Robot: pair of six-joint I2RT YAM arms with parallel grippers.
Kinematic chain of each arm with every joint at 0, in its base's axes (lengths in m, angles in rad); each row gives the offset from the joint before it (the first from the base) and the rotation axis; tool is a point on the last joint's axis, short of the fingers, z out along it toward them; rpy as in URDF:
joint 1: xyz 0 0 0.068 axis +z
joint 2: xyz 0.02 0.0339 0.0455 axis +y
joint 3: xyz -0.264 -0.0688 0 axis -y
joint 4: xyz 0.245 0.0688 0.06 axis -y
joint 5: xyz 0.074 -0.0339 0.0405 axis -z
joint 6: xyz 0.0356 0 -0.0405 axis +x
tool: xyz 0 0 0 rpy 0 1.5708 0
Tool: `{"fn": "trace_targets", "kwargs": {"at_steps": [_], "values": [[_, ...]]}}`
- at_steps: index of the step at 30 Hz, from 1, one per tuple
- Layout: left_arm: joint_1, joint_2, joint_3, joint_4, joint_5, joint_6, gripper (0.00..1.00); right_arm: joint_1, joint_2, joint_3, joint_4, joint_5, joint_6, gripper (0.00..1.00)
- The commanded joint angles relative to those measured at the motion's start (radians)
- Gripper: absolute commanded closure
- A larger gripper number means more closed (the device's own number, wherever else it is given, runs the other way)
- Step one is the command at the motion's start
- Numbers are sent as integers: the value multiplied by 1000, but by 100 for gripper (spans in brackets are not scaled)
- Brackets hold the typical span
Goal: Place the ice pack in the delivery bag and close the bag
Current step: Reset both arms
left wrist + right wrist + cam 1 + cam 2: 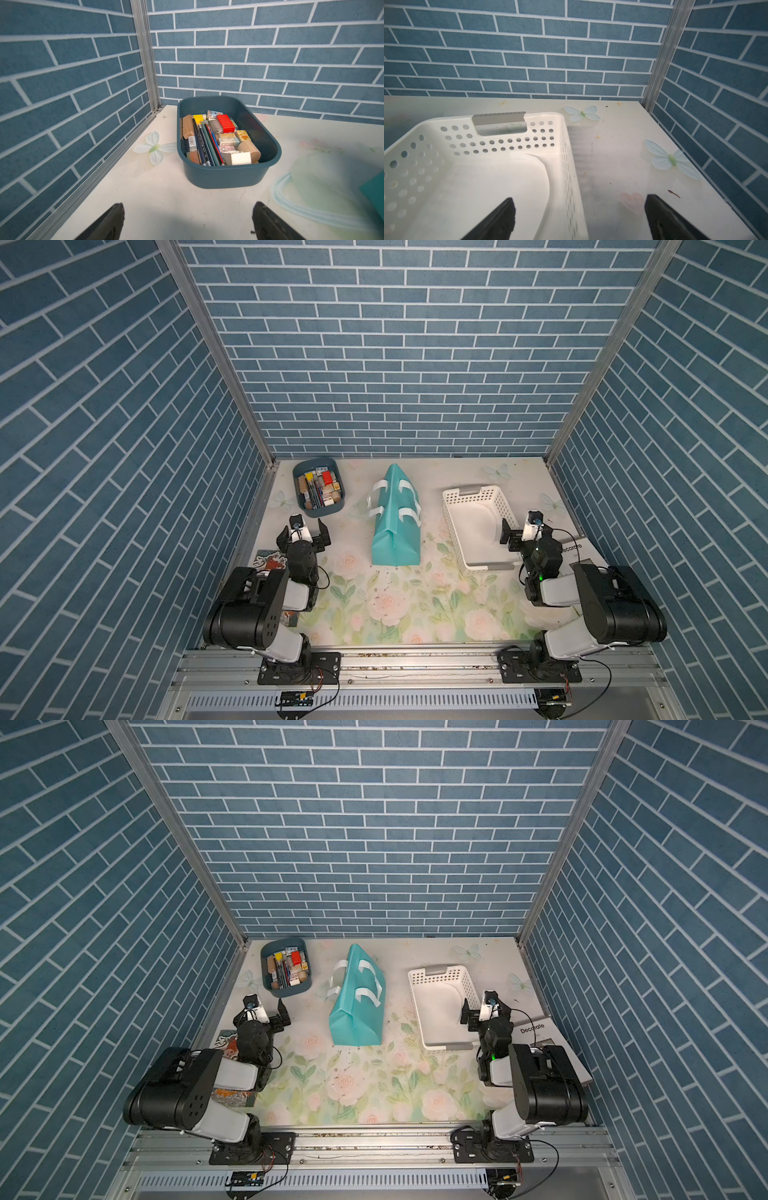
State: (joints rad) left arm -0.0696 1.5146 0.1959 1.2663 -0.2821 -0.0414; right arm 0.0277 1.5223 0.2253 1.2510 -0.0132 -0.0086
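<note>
**Ice pack beside bag; both end effectors empty**

Ice pack (358, 506): taken to be the clear, pale-edged pouch lying flat on the tabletop (415, 614). It touches the left flank of the bag (395, 531) and lies between the bag and the bin (320, 512).

Handling (judged): soft and limp, with a slick film and some heft from the fill, so it likely sags when lifted. Best hold is a pinch on the free edge facing the bin, or on a corner, not the middle.

Bag: top is folded shut in a ridge, with the right handle flat on its side and the left one sticking out. The mouth probably needs opening first.

Left end effector (189, 208): jaws spread wide, empty, short of the bin.
Right end effector (581, 200): jaws spread, empty, over the right wall of the basket (451, 494).

Unclear:
- The pack nearly vanishes against the floral print in both top views.
- It is blurred and cut off in the left wrist view.
- Its fill and thickness are unreadable.
- The bag's interior is hidden.
</note>
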Motion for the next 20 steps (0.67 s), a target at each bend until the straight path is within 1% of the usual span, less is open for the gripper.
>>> {"fn": "trace_targets", "kwargs": {"at_steps": [1,20], "values": [[6,1,-2,52,20,-1,0,0,8,-7,38,0,-26,0],[5,-4,-3,45,20,-2,0,2,7,-9,38,0,-28,0]]}}
